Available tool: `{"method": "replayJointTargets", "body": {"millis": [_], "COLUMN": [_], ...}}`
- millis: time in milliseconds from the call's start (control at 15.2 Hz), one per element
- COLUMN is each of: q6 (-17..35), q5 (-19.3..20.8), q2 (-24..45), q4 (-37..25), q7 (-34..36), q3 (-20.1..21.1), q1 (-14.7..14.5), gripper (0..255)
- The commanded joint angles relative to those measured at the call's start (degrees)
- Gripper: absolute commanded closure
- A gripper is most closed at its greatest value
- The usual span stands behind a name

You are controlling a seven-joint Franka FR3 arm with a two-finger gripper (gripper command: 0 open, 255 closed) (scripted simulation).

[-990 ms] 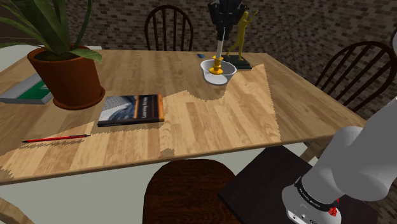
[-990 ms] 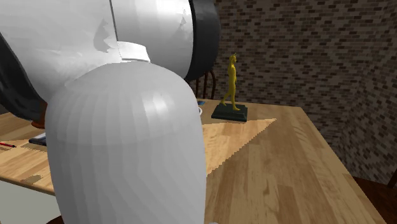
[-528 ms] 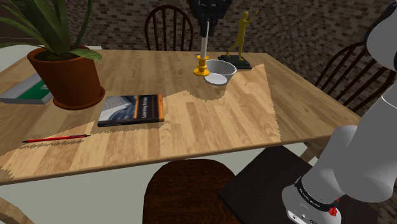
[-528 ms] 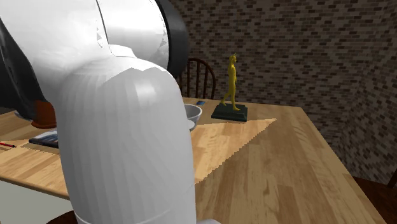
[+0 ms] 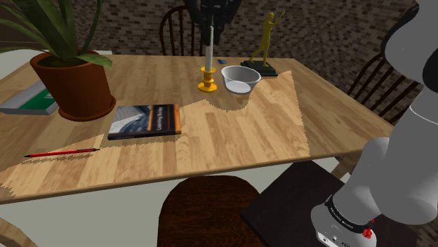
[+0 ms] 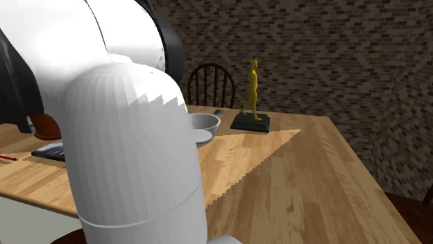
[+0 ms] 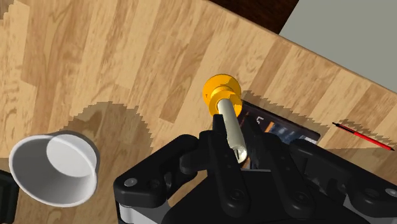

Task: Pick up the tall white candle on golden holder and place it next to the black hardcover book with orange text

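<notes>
**Candle pinched up high, book close by**

Going across the shoulder view from its left: the black book [image 5: 146, 121] lies flat on the table [image 5: 231, 140], close to where I am. Then comes the candle [image 5: 208, 59], upright, with my gripper [image 5: 210, 27] clamped on its upper end. Its gold holder [image 5: 207, 85] sits down near the wood, just beside the white bowl [image 5: 241, 78] (can't tell if the base touches the table). My guess is it's light but bottom-heavy, and the stick looks thin, smooth and snappable. Gripping lower, nearer the holder, would feel safer.
</notes>
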State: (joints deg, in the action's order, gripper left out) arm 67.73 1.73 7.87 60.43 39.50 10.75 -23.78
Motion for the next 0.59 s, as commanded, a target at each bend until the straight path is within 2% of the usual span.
{"method": "replayJointTargets", "body": {"millis": [0,528], "q6": [2.39,10.79], "q5": [-0.36,-1.35], "q2": [-1.64,-6.6], "q4": [3.98,17.25], "q7": [-0.08,-0.65], "q3": [-0.1,-0.49], "q1": [0.25,0.87], "gripper": [255,255]}}
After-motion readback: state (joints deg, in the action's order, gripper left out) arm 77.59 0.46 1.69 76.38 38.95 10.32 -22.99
